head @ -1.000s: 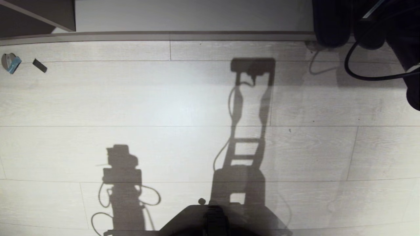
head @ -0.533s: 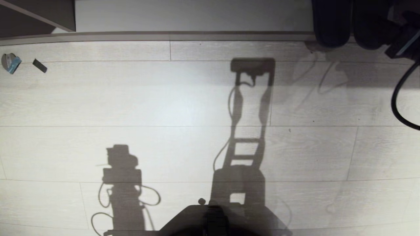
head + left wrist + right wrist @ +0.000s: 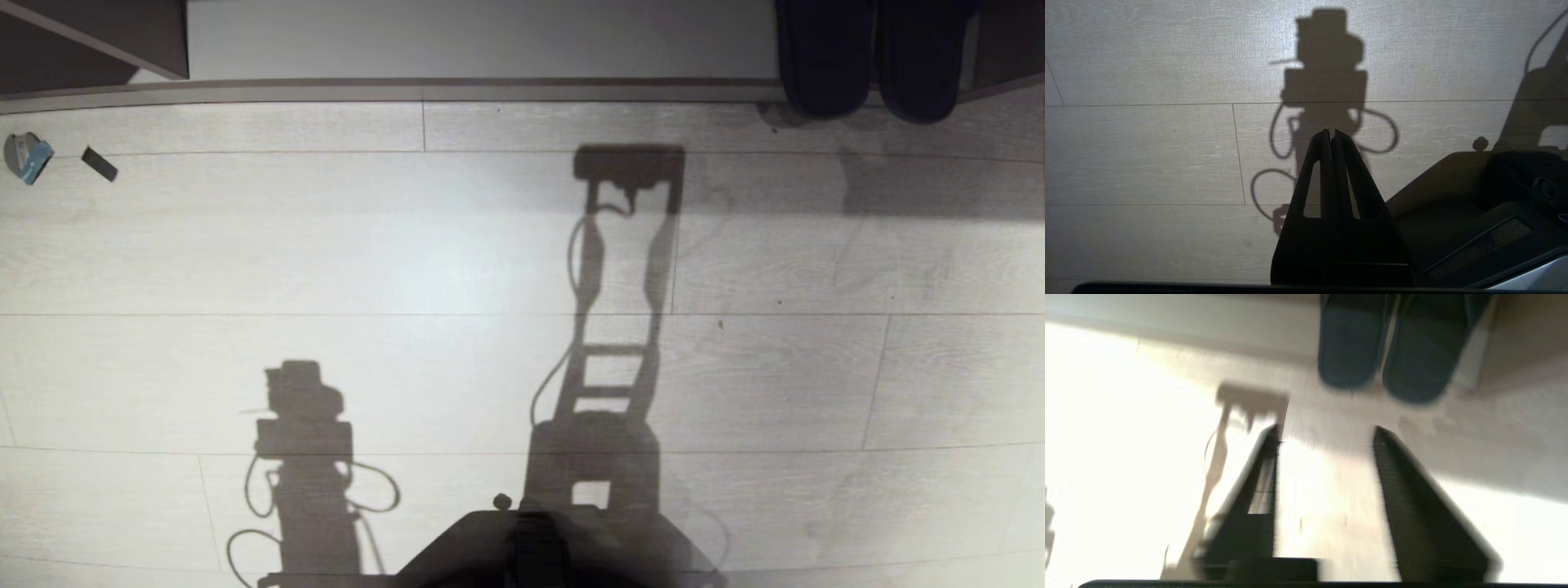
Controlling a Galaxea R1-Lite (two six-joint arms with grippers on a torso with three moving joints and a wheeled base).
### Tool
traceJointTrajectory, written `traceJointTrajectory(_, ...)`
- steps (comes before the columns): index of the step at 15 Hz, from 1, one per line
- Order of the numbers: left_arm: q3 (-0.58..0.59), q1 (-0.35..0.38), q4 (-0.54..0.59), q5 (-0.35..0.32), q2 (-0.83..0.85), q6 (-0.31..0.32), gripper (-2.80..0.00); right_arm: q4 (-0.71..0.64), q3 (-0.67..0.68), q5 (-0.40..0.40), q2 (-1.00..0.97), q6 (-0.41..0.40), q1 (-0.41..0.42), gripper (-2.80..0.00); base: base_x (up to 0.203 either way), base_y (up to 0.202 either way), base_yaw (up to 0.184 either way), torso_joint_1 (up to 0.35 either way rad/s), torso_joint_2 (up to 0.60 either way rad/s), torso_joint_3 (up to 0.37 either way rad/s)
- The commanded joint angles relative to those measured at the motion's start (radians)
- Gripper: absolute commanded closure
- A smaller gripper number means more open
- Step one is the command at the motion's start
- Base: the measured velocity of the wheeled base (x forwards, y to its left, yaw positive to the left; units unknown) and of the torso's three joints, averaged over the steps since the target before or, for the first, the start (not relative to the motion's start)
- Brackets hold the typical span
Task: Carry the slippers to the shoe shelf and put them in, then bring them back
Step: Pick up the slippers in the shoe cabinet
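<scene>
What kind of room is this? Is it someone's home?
Probably a home entryway or hallway, though little of it shows. A pair of dark open-toe slippers sits with heels sticking out of a low built-in shoe shelf that has a pale base board, and the floor is pale wood-grain planking.

Slippers side by side in shoe shelf, heels over floor.

The right arm and its cable, which hung over the slippers, have left the head view, and the right gripper now sits back from their heels, jaws apart with nothing between
</scene>
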State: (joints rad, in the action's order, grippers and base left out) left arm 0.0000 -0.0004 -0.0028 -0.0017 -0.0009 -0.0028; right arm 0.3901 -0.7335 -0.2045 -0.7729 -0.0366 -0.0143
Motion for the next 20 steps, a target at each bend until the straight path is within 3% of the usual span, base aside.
traceJointTrajectory(1, 0.000, 0.000, 0.000, 0.000, 0.000, 0.000, 0.00, -0.110, 0.044, -0.004, 0.216, -0.028, 0.000, 0.00, 0.000, 0.000, 0.000, 0.000, 0.00, 0.000)
traceJointTrajectory(6, 0.000, -0.001, 0.000, 0.000, 0.001, 0.000, 0.00, -0.278, 0.194, 0.015, 0.499, -0.069, 0.012, 0.00, 0.000, 0.000, 0.000, 0.000, 0.00, 0.000)
traceJointTrajectory(11, 0.000, 0.000, 0.000, 0.000, 0.001, 0.001, 0.00, -0.304, 0.524, 0.036, 0.701, -0.069, 0.015, 0.00, 0.000, 0.000, 0.000, 0.000, 0.00, 0.000)
traceJointTrajectory(14, 0.000, 0.000, 0.000, 0.000, 0.000, 0.001, 0.00, -0.303, 0.690, 0.106, 0.765, -0.046, 0.017, 0.00, 0.000, 0.000, 0.000, 0.000, 0.00, 0.000)
traceJointTrajectory(16, 0.000, 0.000, 0.000, -0.001, 0.001, 0.002, 0.00, -0.308, 0.733, 0.176, 0.773, -0.049, 0.019, 0.00, 0.000, 0.000, 0.000, 0.000, 0.00, 0.000)
traceJointTrajectory(19, 0.000, -0.001, 0.000, -0.001, 0.000, 0.003, 0.00, -0.430, 0.725, 0.193, 0.773, -0.039, 0.019, 0.00, 0.000, 0.000, 0.000, 0.000, 0.00, 0.000)
traceJointTrajectory(20, 0.000, 0.000, 0.000, -0.001, 0.001, 0.004, 0.00, -0.410, 0.727, 0.196, 0.773, -0.029, 0.019, 0.00, 0.000, 0.000, 0.000, 0.000, 0.00, 0.000)
